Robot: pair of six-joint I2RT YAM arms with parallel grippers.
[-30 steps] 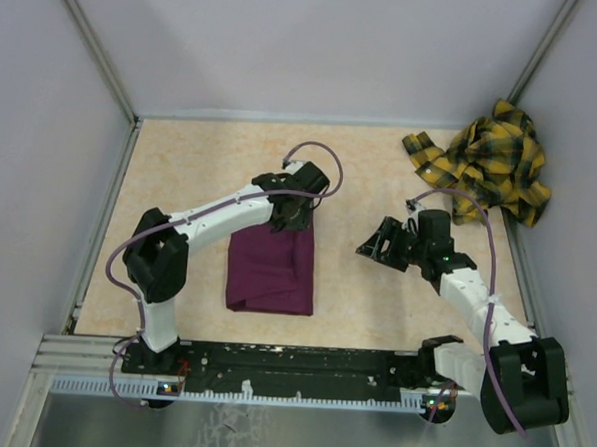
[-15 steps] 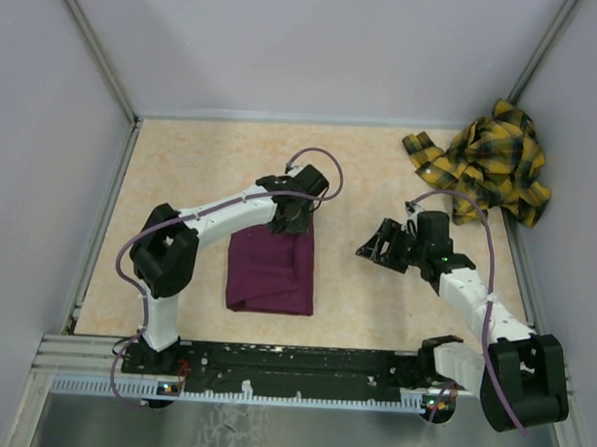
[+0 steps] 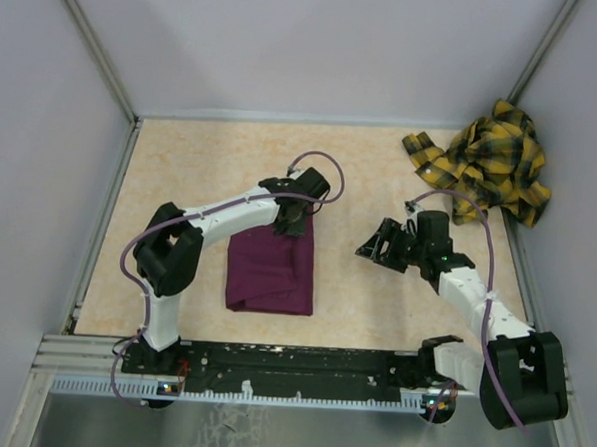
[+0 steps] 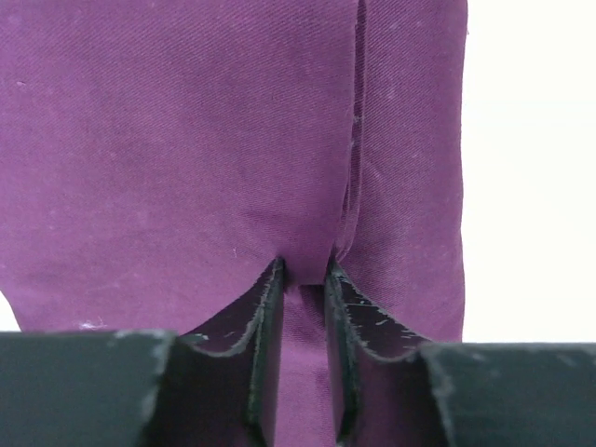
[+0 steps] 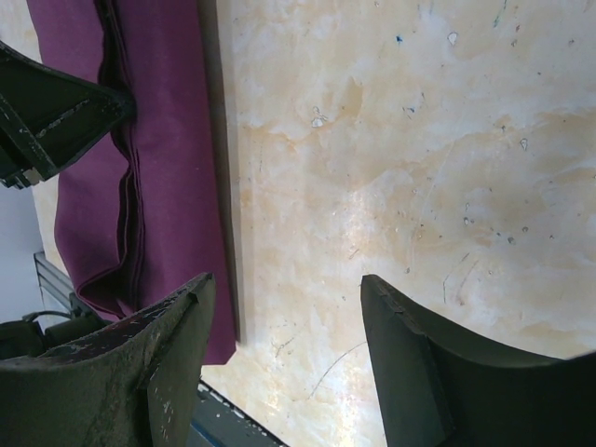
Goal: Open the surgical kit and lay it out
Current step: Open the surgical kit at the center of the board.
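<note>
The surgical kit [image 3: 269, 274] lies as a folded dark purple cloth bundle in the middle of the table. My left gripper [image 3: 292, 221] is down on the bundle's far right corner. In the left wrist view the left gripper [image 4: 304, 271] has its jaws pinched on a raised fold of the purple cloth [image 4: 186, 140]. My right gripper [image 3: 369, 249] hovers open to the right of the bundle, apart from it. In the right wrist view the right gripper [image 5: 284, 284] is over bare table, with the cloth's edge [image 5: 168, 140] on the left.
A crumpled yellow and black plaid cloth [image 3: 487, 158] lies in the far right corner. Grey walls close the beige table [image 3: 201, 168] on three sides. A black rail [image 3: 291, 361] runs along the near edge between the arm bases.
The left gripper's jaws have closed in on the fold at the bundle's far right corner, and the left arm has shifted slightly. The right arm has not moved.
</note>
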